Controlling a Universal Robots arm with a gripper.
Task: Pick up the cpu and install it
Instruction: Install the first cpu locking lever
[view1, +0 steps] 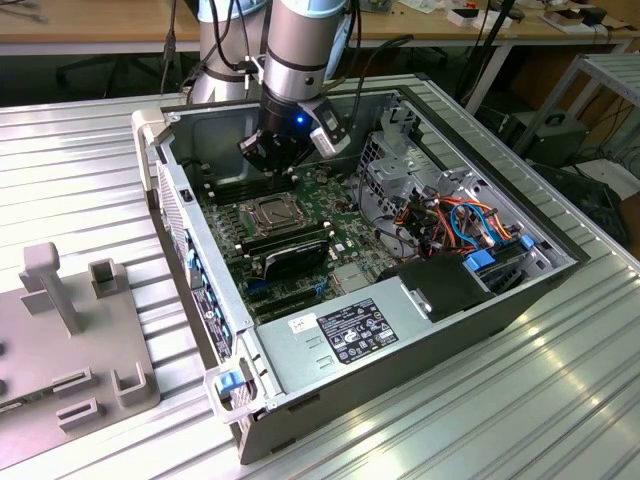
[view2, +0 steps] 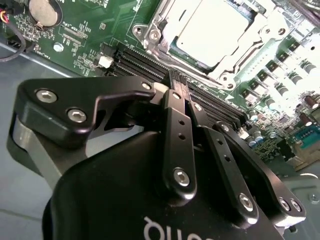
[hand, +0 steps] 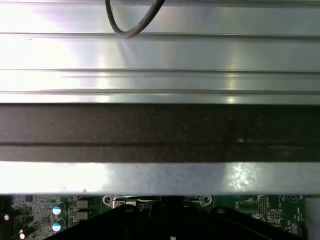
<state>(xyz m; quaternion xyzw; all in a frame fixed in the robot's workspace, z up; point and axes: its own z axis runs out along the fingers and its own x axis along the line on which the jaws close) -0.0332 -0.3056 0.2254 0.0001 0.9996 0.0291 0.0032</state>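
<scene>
Gripper (view2: 175, 92) fingers are pressed together, tip to tip, and they carry nothing; in the second wrist view they point down at the motherboard (view2: 85, 35) just beside the socket.

I take the socket (view1: 268, 213) as my landmark and go from the exterior view's left to its right. Far from the socket, outside the computer case (view1: 400, 345), a grey fixture block (view1: 70, 330) stands on the ribbed metal table (view1: 80, 150). The cpu (view2: 215, 31) already lies flat inside the socket, with the metal frame (view2: 165, 35) around it, so it seems seated. Just beside the socket, toward the power supply (view1: 355, 335), lie the black memory sticks (view1: 285, 243). Well apart from the socket, on the far right, are coloured cables (view1: 465, 225) and the drive bay.

To do this step well, I think the fingertips should stay square over the chip, and the chip must sit level in the socket before any pressing, without touching the memory slots nearby.

The arm (view1: 305, 50) comes down almost vertical from above, its wrist inside the case, just behind the socket, near the case's back wall.
</scene>
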